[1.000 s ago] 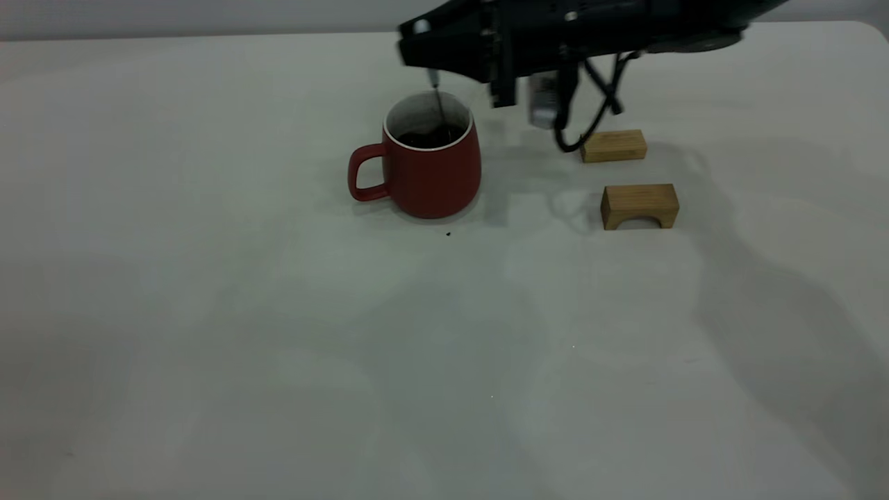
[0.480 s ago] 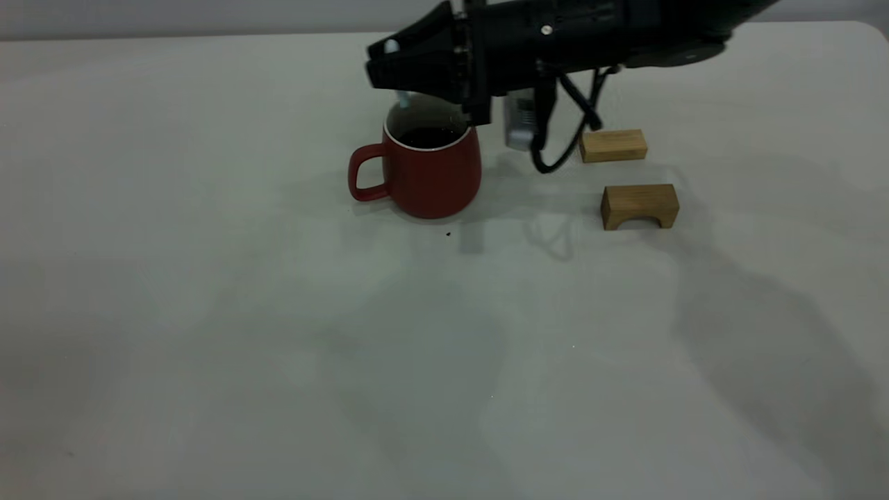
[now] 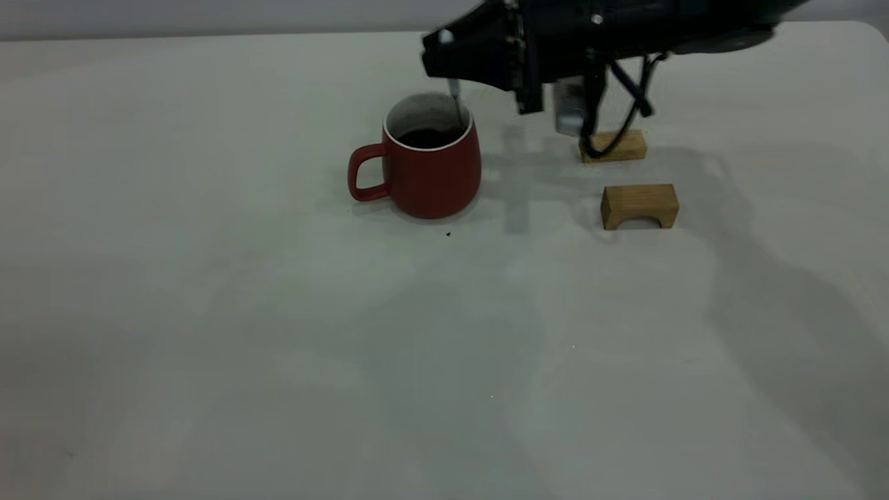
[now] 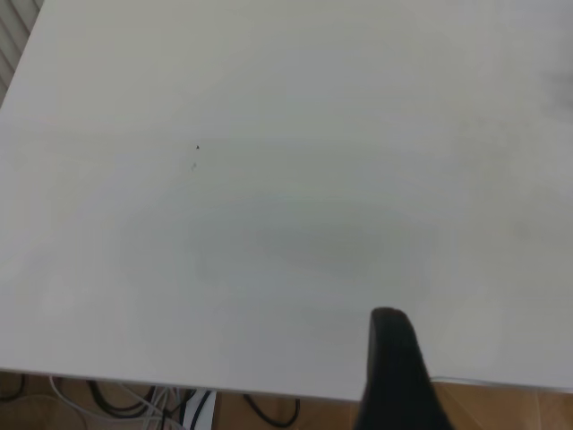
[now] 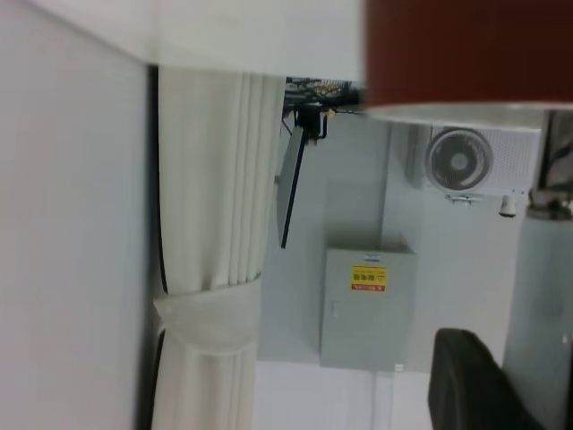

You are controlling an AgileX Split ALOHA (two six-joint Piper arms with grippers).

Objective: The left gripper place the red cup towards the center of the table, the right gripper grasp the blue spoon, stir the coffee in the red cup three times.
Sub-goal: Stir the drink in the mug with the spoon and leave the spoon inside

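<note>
Holding the blue spoon (image 3: pixel 455 92) by its handle tip, my right end effector (image 3: pixel 444 52) was clamped shut above the red cup (image 3: pixel 430 167); I judged the spoon light, stiff and slippery.

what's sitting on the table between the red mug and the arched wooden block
Nothing: in the exterior view the off-white tabletop between the dark red ceramic mug and the tan arched wooden block is bare, only shadowed.

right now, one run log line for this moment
phase: stirring | right end effector: holds blue spoon in red cup | coffee: in cup | left arm: parked
</note>
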